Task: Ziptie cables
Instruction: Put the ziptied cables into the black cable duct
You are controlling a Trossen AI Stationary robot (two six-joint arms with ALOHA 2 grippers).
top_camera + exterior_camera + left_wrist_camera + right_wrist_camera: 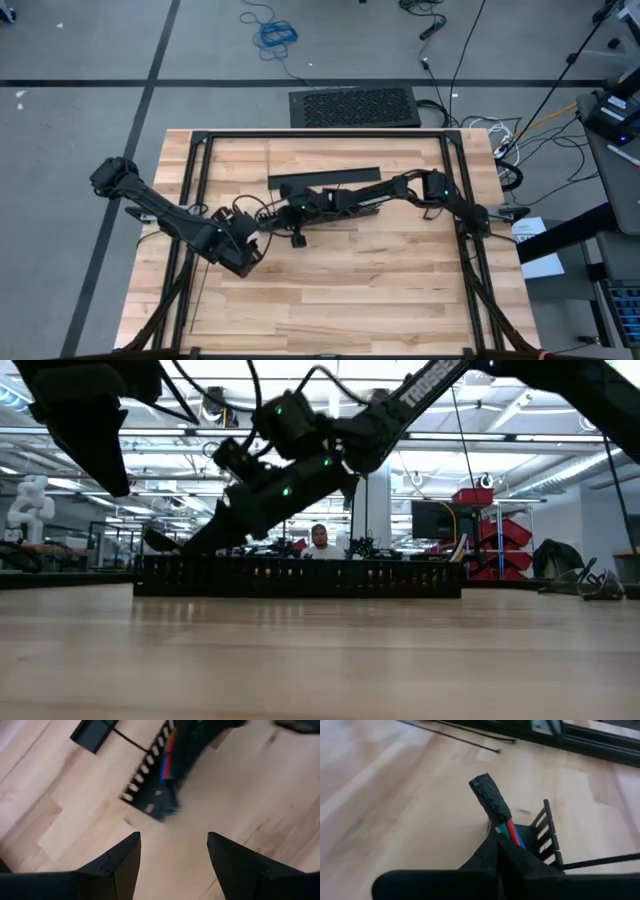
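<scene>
The right pincer [502, 851] is clenched on the cables [506, 827], a short bunch of red, green and blue wires whose end is wrapped in black tape and sticks up past the fingertips. Gripping just behind that taped end keeps the wires together as one bundle, so a strap could be passed around them. From above, the right arm reaches in from the right edge of the wooden surface [400, 290] to its middle, with its pincer [298, 208] low over the boards.

A black slotted channel [547, 837] stands right beside the gripped wires, touching or nearly so; the left wrist view shows the coloured wires [169, 757] lying along the same channel [147, 795], which seems to serve as a guide holding them in line.

The left pincer [172, 855] hangs released above bare wood just short of the channel's end, fingers spread, probably waiting to fetch a strap or steady the bundle. In the high view it [245, 250] sits left of the middle.

The zipties [465, 740], thin black straps, lie flat farther toward the back edge, apart from the bundle and untouched. No strap is yet around the wires, so the tying is judged barely begun.
</scene>
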